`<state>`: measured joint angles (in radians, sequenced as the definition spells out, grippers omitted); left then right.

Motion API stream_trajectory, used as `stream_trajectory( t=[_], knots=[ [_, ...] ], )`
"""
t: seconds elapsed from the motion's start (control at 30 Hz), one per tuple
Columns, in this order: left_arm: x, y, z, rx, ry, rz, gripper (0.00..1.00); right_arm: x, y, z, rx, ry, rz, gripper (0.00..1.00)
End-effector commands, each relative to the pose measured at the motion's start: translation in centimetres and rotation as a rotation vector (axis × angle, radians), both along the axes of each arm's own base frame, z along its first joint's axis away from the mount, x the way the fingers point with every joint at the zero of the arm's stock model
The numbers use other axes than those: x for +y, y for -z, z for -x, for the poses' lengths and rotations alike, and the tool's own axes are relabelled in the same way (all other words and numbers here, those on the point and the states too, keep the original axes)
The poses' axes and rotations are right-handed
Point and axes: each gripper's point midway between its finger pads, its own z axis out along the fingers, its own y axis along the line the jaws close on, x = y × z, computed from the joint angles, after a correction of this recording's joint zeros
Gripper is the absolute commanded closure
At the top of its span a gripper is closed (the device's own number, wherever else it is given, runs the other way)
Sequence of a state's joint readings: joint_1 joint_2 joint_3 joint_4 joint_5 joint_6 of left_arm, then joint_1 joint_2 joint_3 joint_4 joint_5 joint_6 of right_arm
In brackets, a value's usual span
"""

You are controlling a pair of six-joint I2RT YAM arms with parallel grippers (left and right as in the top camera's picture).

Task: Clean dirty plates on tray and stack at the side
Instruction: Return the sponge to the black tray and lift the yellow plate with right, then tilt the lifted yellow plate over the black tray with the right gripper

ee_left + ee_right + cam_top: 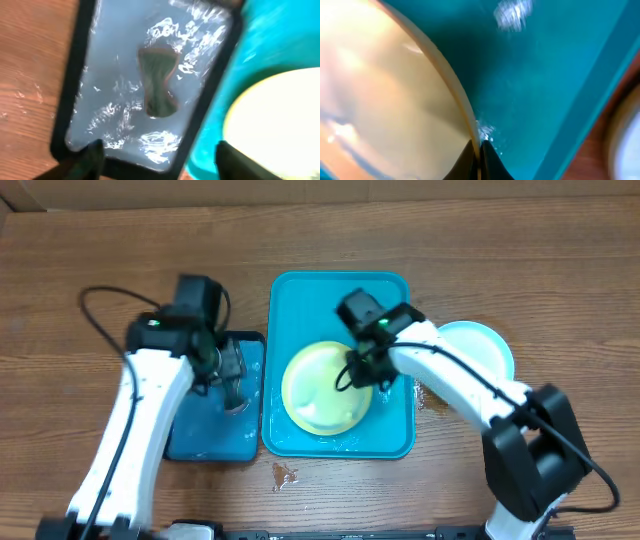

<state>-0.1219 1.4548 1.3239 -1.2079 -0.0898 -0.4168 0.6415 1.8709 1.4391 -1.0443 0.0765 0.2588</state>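
Note:
A yellow-green plate is held up over the teal-blue tray. My right gripper is shut on the plate's right rim; the right wrist view shows both fingers pinching the rim of the plate over the wet tray floor. A pale blue-white plate sits on the table right of the tray. My left gripper is open and empty above the small dark-rimmed tray; the left wrist view shows its fingers apart over the grey sponge, and the plate at right.
Water lies in the small tray and there are wet patches on the wooden table in front of the teal tray. The right arm reaches over the tray's right rim.

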Motion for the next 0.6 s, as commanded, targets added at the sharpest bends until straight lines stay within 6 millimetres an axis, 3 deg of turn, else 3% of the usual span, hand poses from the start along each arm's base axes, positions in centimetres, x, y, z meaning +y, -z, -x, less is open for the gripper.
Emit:
stream_trajectory(
  t=[0.0, 0.1, 0.2, 0.3, 0.57],
  knots=[
    [0.0, -7.4, -0.5, -0.193, -0.002, 0.028, 0.23, 3.0, -6.5, -2.1, -0.276, -0.133, 0.055, 0.96],
    [0.1, -12.2, 0.5, -0.299, -0.002, 0.04, 0.18, 7.0, -8.4, -2.3, -0.402, -0.213, 0.011, 0.96],
    [0.4, -16.8, 2.2, -0.415, -0.003, 0.051, 0.0, 10.5, -9.8, -2.1, -0.508, -0.25, -0.046, 0.96],
    [0.9, -20.3, 4.2, -0.524, -0.012, 0.047, 0.0, 13.0, -11.4, -1.9, -0.61, -0.257, -0.083, 0.96],
    [2.3, -24.8, 9.8, -0.729, -0.042, 0.038, 0.0, 15.1, -15.3, -1.0, -0.866, -0.202, -0.016, 0.96]
  ],
)
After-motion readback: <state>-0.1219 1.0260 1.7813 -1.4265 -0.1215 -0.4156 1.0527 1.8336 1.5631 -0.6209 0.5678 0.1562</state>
